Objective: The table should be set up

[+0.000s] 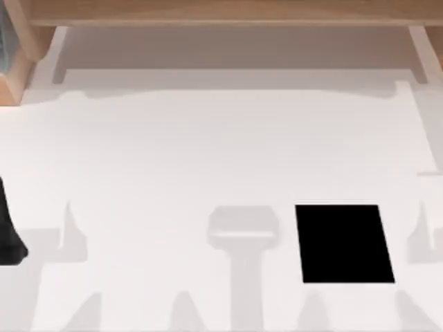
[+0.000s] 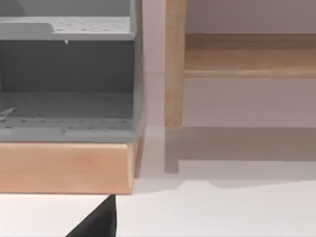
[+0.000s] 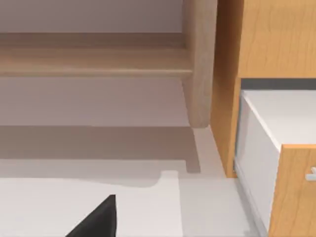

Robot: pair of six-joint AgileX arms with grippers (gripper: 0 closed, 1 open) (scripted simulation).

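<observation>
Black pad [image 1: 344, 243] on table [image 1: 173, 159].

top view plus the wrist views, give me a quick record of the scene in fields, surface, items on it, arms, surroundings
surface: the table, large, flat, plain white
item on it: black pad, rectangular, lying flat at the near right of the table
left arm: a dark part at the top view's left edge, parked; fingers cannot be made out
right arm: a dark part low in the right wrist view
surroundings: wooden shelf along the far side; grey perforated rack on a wooden base at the left; wooden cabinet at the right
</observation>
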